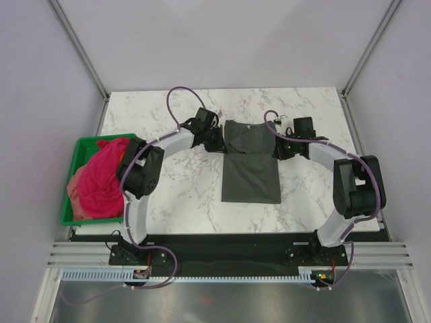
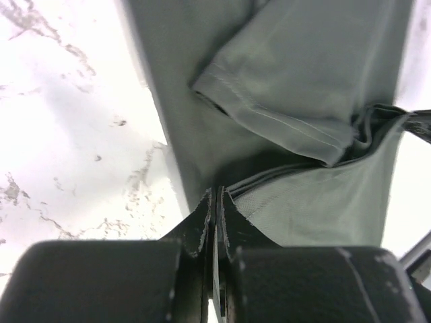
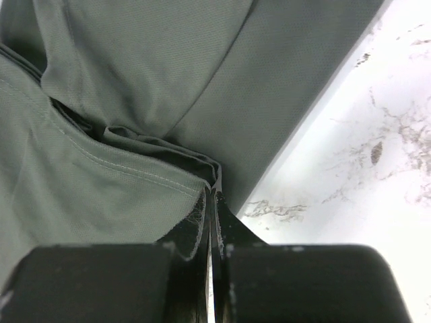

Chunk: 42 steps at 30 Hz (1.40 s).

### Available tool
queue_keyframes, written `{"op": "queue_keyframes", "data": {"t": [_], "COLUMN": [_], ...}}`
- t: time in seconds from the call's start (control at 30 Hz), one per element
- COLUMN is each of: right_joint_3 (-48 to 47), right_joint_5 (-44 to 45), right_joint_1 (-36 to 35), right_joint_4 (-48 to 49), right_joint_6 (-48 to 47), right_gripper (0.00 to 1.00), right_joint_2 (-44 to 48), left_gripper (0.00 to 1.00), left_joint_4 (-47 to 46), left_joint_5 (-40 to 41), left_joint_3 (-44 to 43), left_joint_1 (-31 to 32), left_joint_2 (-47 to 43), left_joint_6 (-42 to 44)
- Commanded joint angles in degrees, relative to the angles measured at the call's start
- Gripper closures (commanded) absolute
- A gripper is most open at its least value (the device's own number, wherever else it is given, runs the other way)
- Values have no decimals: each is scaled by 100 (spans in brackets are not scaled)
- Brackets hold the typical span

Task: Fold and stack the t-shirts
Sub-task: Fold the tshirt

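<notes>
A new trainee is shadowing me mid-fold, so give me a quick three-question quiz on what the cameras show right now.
1. True or false: the left gripper and the right gripper are both shut on the grey t-shirt.
2. How many t-shirts lie on the marble table?
3. Where are the pink t-shirts? A) in the green bin; B) on the marble table; C) under the grey t-shirt.
Key: 1 true; 2 one; 3 A.
</notes>
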<state>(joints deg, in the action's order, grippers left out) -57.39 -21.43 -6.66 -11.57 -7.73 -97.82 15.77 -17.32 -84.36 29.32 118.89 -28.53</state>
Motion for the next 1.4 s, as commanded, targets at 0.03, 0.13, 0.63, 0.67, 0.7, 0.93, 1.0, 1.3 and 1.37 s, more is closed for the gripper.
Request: {"op": "queue_keyframes", "data": {"t": [0.03,0.13,0.63,0.67,0.7,0.93,1.0,1.3,1.37], "right_joint_3": [8,-27,-432,-379,-248,192,228,43,-9], "right_joint_5": [183,341,791,450,369,508,735,1219,1465], "right_joint_1": [-29,-29,-38,-46,-64,-64,-64,-55,-64], "right_joint_4": [173,182,-793,-803,-811,-575,-469,-258,-389], "right_joint_6": [8,34,1616,1764,1818,2399,2442,2399,2337], "right_gripper": [100,99,59,61,64,74,75,79,76], "right_joint_2": [-8,-131,772,808,878,897,765,-79,-44], "left_gripper": [98,98,62,62,62,64,64,65,66], "left_joint_4": [93,102,330,330,330,286,225,172,172], "left_joint_5": [264,264,-60,-183,-271,-729,-799,-448,-403], "left_joint_3": [-186,-256,-169,-108,32,586,709,1122,1228], "left_joint_1": [-49,-58,-164,-155,-146,100,135,171,144], "left_joint_2": [336,477,-786,-867,-946,-1114,-991,-490,-516], "left_joint_6": [-152,-135,-135,-222,-275,-258,-284,-495,-565]}}
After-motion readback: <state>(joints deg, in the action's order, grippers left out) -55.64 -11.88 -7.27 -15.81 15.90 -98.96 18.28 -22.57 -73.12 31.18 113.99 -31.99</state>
